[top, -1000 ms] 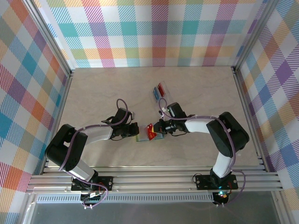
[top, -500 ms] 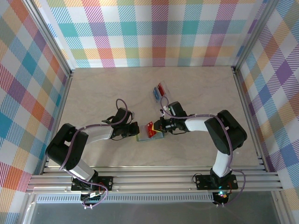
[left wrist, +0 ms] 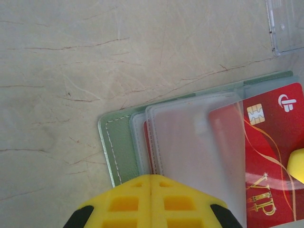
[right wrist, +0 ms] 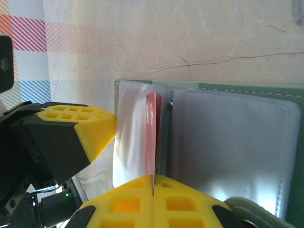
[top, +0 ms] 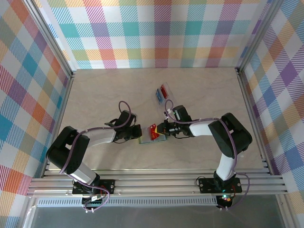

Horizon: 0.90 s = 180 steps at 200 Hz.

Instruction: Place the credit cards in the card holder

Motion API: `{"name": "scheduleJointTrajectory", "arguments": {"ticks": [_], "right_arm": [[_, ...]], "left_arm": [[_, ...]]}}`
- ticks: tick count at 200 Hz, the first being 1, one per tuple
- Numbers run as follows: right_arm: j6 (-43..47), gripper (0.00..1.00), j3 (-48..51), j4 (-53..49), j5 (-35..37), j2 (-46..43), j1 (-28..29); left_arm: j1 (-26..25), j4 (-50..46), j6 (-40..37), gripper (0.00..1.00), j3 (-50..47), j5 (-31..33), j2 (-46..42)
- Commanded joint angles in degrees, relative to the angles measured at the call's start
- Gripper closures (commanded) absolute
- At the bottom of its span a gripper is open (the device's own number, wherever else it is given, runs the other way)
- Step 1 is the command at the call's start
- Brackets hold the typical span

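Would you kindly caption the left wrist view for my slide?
Red VIP card partly tucked under a clear sleeve of the open green card holder.

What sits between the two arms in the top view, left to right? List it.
Left pincer → card holder → right pincer.

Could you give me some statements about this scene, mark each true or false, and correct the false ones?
1. The card holder lies open on the table. True.
2. The red card sits partly under a clear pocket. True.
3. The clear tray is empty. False: it holds red and blue spare cards.
4. The left fingers are spread wide. False: they are pressed together.
5. The right fingers hold nothing. False: they are shut on the red card's edge.
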State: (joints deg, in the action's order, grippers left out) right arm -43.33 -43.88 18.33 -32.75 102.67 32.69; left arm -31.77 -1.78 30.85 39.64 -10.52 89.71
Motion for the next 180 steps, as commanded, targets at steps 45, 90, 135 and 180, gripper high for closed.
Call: {"name": "scheduleJointTrajectory", "arguments": {"ticks": [45, 90, 135, 180], "right_arm": [[-5.24, 1.0, 4.12, 1.5, -2.51, 2.62, -1.99], [-6.56, 1.0, 4.94, 2.99, -3.33, 3.18, -2.41], [-9.16, 1.0, 5.32, 6.27, -3.64, 4.71, -2.52], [-10.19, 1.0, 5.49, 7.03, -2.21, 4.77, -2.45]], "left_arm": [[-0.91, -11.36, -1.11, 1.0, -1.85, 7.08, 0.82], [-1.69, -12.22, -2.15, 1.0, -1.21, 8.86, 0.97], [-2.41, -11.87, -2.48, 1.0, -0.81, 9.12, 1.56], [-2.95, -11.31, -2.57, 1.0, -0.62, 8.91, 2.37]]}}
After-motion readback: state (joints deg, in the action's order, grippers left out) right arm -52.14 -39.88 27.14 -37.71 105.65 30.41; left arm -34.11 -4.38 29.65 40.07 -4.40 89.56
